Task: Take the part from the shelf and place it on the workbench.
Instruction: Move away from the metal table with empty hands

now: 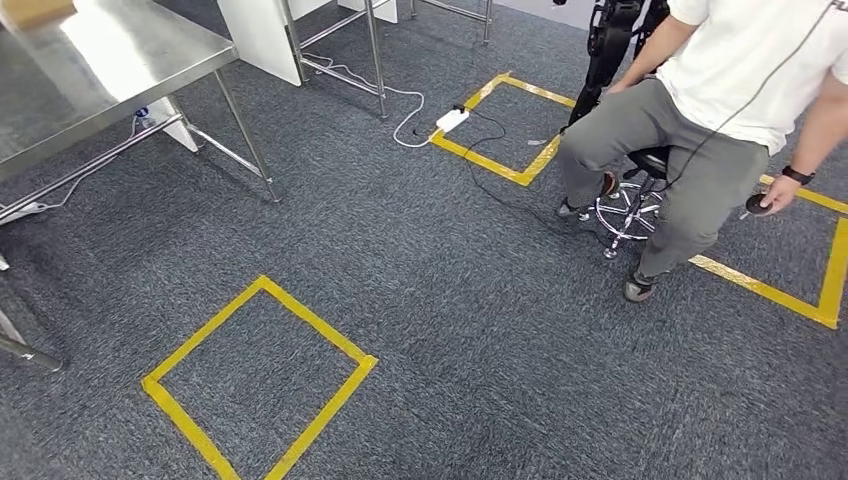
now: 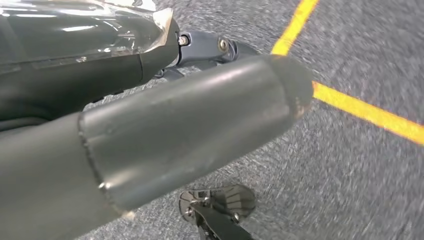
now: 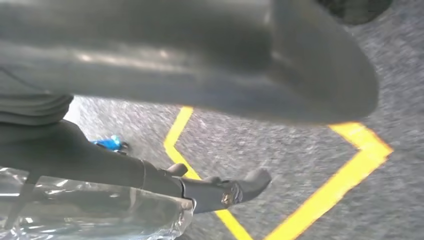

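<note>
Left wrist view: the left robot hand [image 2: 200,135] hangs over grey carpet [image 2: 360,180], clear plastic wrap [image 2: 85,25] against its dark fingers — whether it grips the wrap, I cannot tell. Right wrist view: the right robot hand [image 3: 200,165] likewise touches a clear-wrapped part [image 3: 90,210] — grip unclear.

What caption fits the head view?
Seated person on stool beside yellow tape square on grey carpet; steel workbench at left.

Two steel tables [image 1: 110,60], three yellow tape squares [image 1: 258,378], one seated person [image 1: 720,90]
</note>
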Robot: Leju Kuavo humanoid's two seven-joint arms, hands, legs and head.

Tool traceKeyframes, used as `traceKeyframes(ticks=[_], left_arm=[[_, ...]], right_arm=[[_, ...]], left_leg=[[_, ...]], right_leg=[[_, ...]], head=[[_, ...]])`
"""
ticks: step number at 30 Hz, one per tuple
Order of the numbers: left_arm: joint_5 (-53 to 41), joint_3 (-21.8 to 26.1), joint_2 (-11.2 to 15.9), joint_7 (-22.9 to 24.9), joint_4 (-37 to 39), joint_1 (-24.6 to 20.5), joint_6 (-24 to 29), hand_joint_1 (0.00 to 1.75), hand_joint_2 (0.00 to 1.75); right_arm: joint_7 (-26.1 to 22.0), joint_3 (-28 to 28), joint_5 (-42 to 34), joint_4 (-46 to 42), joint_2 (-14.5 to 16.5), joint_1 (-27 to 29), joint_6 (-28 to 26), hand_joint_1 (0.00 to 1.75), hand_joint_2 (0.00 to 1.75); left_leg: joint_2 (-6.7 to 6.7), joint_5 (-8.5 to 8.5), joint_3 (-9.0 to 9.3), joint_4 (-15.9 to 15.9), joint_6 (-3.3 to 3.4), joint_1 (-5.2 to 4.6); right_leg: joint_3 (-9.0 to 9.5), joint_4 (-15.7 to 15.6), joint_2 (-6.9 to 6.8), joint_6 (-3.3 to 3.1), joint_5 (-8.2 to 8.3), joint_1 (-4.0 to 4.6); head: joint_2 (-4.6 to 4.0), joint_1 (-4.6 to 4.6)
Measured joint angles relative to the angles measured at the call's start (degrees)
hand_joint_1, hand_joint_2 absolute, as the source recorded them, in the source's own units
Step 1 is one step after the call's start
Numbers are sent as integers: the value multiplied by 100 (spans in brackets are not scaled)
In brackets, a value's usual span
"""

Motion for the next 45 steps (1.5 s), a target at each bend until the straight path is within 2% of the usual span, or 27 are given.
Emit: traceKeyframes(ticks=[2, 4, 6, 8, 9, 11, 12, 14, 16, 18, 19, 21, 23, 25, 26, 27, 29, 31, 33, 34, 35, 36, 38, 40, 42, 43, 45], left_arm=[[2, 0, -1, -2, 0, 23, 0, 0, 0], [2, 0, -2, -2, 0, 41, 0, 0, 0], [2, 0, -1, -2, 0, 49, 0, 0, 0], [2, 0, 8, -3, 5, 65, 0, 0, 0], [3, 0, 11, -4, 8, 71, 0, 0, 0], [5, 0, 11, -5, 10, 68, 0, 0, 0], [6, 1, 5, -6, 9, 62, 0, 0, 0], [7, 1, -7, -10, 7, 62, 0, 0, 0], [12, 1, -12, -14, 7, 75, 0, 0, 0], [35, 2, -12, -26, 7, 84, 0, 0, 0], [46, 2, -13, -37, 7, 84, 0, 0, 0], [59, 2, -22, -55, 7, 77, 0, 0, 0], [61, 2, -30, -61, 7, 67, 0, 0, 0], [63, 2, -27, -60, 7, 53, -1, 0, 0], [64, 2, -27, -57, 6, 38, -2, 0, 0], [66, 1, -28, -54, 5, 18, -5, 0, 0], [65, -1, -30, -40, 3, -15, -13, 0, 0], [61, -2, -27, -21, 2, -21, -20, 0, 0], [56, -3, -26, -3, 2, -17, -22, 0, 0], [54, -4, -26, 3, 2, -17, -22, 0, 0], [51, -4, -26, 12, 2, -19, -22, 0, 0], [49, -5, -25, 21, 2, -21, -22, 0, 0], [46, -6, -22, 43, 3, -22, -22, 0, 0], [46, -8, -18, 58, 4, -23, -21, 0, 0], [49, -9, -16, 64, 2, -33, -20, 0, 0], [51, -9, -17, 66, 1, -39, -19, 0, 0], [51, -10, -17, 69, -1, -41, -17, 0, 0]], right_arm=[[0, 0, 1, 0, -3, 6, 1, 0, 0], [0, 0, 1, 0, -4, 20, 1, 0, 0], [0, 0, 1, 0, -4, 29, 1, 0, 0], [-1, 0, 1, 1, 5, 13, 2, 0, 0], [-2, 0, 0, 1, 9, 3, 2, 0, 0], [-4, 0, 0, 0, 8, 6, 2, 0, 0], [-4, 0, 0, 1, 7, 19, 2, 0, 0], [-4, 0, 1, 2, 7, 32, 2, 0, 0], [-6, 0, 4, 1, 7, 18, 2, 0, 0], [-9, 0, 13, 0, 5, 12, 2, 0, 0], [-11, 0, 17, 0, 5, 19, 3, 0, 0], [-13, 0, 24, -2, 6, 33, 4, 0, 0], [-12, 0, 32, -7, 9, 16, 4, 0, 0], [-10, 0, 41, -11, 17, -4, 3, 0, 0], [-9, 0, 45, -13, 20, -3, 2, 0, 0], [-8, 0, 49, -14, 23, 3, 2, 0, 0], [-3, 0, 48, -18, 28, 3, 1, 0, 0], [-1, 0, 34, -25, 31, -21, 2, 0, 0], [1, 0, 19, -32, 28, -33, 2, 0, 0], [1, 0, 11, -34, 27, -29, 2, 0, 0], [2, 0, 5, -35, 28, -24, 2, 0, 0], [2, 0, 2, -35, 31, -20, 2, 0, 0], [2, 0, 1, -35, 43, -28, 5, 0, 0], [3, 0, 3, -36, 50, -44, 10, 0, 0], [4, 0, 6, -37, 50, -32, 20, 0, 0], [6, 0, 8, -37, 50, -15, 25, 0, 0], [13, 0, 9, -37, 52, -8, 28, 0, 0]], left_leg=[[-206, -411, -339, 780, 7, 3], [-252, -358, -401, 936, 44, 3], [-384, 70, -103, 302, 116, 2], [-655, 394, 196, -377, 188, -6], [-742, 451, 262, -550, 210, -14], [-676, 461, 283, -636, 232, -39], [-596, 493, 297, -676, 257, -41], [-425, 573, 325, -782, 328, -40], [-242, 607, 315, -823, 370, -55], [-51, 610, 291, -821, 375, -83], [36, 610, 285, -819, 374, -92], [184, 604, 298, -814, 362, -95], [305, 575, 312, -790, 316, -123], [402, 549, 325, -768, 261, -153], [448, 543, 337, -767, 237, -151], [441, 522, 341, -753, 202, -135], [187, 321, 252, -518, 132, -96], [-147, -99, -57, 183, 95, -77], [-243, -373, -401, 903, 92, -68], [-254, -331, -463, 999, 94, -61], [-269, -171, -421, 867, 102, -52], [-315, 71, -284, 536, 113, -39], [-588, 479, 43, -233, 145, -7], [-770, 577, 183, -600, 165, 0], [-657, 577, 195, -673, 206, -17], [-582, 602, 206, -711, 247, -22], [-413, 656, 220, -785, 333, -25]], right_leg=[[-62, 3, 136, -51, 40, 34], [-87, 6, 302, -54, 62, 65], [-81, 6, 470, -34, 78, 77], [-100, 19, 611, 4, 100, 96], [-127, 21, 679, 33, 118, 96], [-188, -6, 815, 117, 171, 95], [-219, 6, 812, 148, 178, 95], [-385, 276, 567, 148, 37, 131], [-711, 967, 241, 100, -309, 146], [-958, 1581, 138, 117, -555, 143], [-923, 1618, 116, 152, -559, 140], [-483, 974, -6, 240, -342, 129], [-6, 178, -245, 248, -136, 142], [119, -74, -313, 175, -79, 165], [97, -79, -248, 138, -61, 171], [91, -87, -188, 98, -49, 146], [86, -109, -75, 16, -12, 103], [73, -114, 49, -45, 21, 92], [47, -110, 195, -71, 38, 105], [44, -107, 274, -76, 43, 109], [50, -104, 354, -78, 46, 111], [62, -100, 434, -76, 46, 111], [56, -85, 585, -56, 52, 120], [-13, -71, 723, 9, 82, 127], [-87, -79, 835, 98, 124, 126], [-129, -41, 767, 123, 108, 132], [-333, 335, 444, 112, -99, 152]], head=[[0, -4], [0, -4], [0, -5], [0, -3], [0, -3], [0, -7], [0, -5], [0, 12], [0, 33], [0, 39], [0, 40], [0, 40], [0, 41], [0, 36], [0, 34], [0, 35], [0, 26], [0, 11], [0, 13], [0, 12], [0, 13], [0, 13], [0, 16], [0, 16], [0, 14], [0, 17], [0, 31]])
